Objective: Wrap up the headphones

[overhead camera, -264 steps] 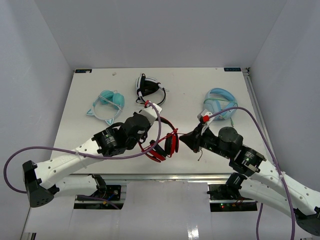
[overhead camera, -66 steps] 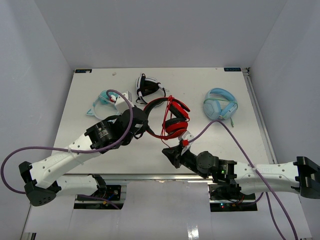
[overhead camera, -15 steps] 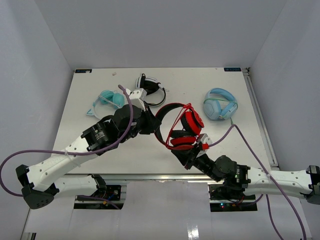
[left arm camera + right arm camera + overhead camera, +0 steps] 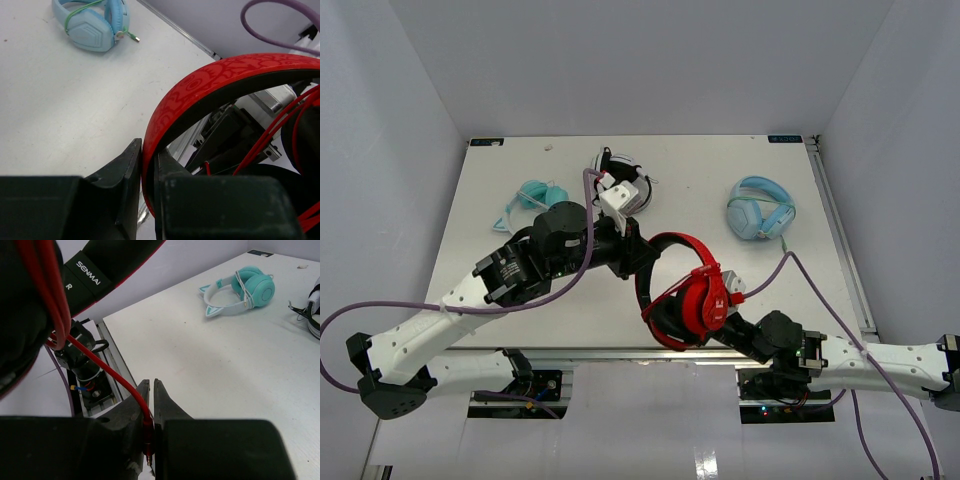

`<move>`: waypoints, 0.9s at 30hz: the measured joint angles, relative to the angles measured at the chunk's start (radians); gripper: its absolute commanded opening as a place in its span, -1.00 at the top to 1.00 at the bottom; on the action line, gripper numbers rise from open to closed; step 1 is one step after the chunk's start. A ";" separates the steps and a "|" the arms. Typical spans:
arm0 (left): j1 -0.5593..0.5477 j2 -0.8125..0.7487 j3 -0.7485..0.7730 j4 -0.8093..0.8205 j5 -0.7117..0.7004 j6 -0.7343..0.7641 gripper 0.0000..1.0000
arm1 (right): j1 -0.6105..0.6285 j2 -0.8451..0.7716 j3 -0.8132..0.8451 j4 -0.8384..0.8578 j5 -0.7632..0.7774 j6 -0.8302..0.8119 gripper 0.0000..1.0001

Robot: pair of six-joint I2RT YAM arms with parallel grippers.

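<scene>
Headphones [image 4: 705,300] aloft; seemingly near table [image 4: 600,320] edge

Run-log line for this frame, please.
step: wrap headphones, in progress | left gripper: jaws shut on headband | right gripper: jaws shut on cable
</scene>
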 measured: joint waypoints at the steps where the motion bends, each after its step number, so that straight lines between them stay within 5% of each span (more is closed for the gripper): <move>1: -0.002 0.000 0.001 0.003 0.018 0.026 1.00 | 0.000 0.001 0.000 0.000 -0.008 0.001 0.85; 18: -0.009 0.061 -0.067 0.070 0.055 0.380 1.00 | -0.002 0.006 -0.073 0.013 -0.089 0.083 0.85; 27: 0.044 0.078 -0.249 0.326 0.072 0.565 1.00 | -0.003 0.148 -0.080 0.040 0.074 0.125 0.85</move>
